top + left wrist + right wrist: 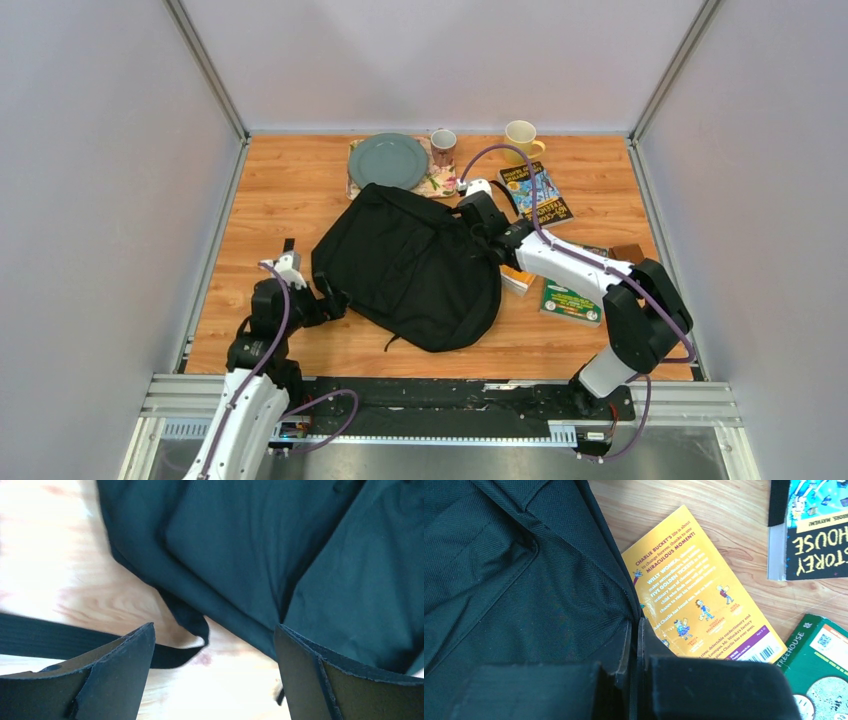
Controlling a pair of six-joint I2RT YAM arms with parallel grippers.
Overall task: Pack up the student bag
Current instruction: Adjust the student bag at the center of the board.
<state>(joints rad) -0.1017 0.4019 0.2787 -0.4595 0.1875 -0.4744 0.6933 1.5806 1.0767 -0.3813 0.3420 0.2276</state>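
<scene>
The student bag (pixel 410 265) is a large black soft backpack lying flat in the middle of the wooden table. My right gripper (pixel 494 250) is at its right edge. In the right wrist view the fingers (pixel 636 630) are shut, with the seam of the bag (pixel 499 580) pinched between them. My left gripper (pixel 335 300) sits at the bag's lower left edge. Its fingers (pixel 215 645) stand wide open over bare wood, holding nothing, with the bag's dark fabric (pixel 240 545) just beyond them. A black strap (pixel 50 640) lies on the wood to the left.
A yellow book (pixel 694 590) lies just right of the bag, a black and blue book (pixel 535 195) behind it and a green book (pixel 570 300) nearer. A small brown wallet (pixel 627 252) lies far right. A grey plate (pixel 388 160), brown mug (pixel 443 145) and yellow mug (pixel 521 137) stand at the back.
</scene>
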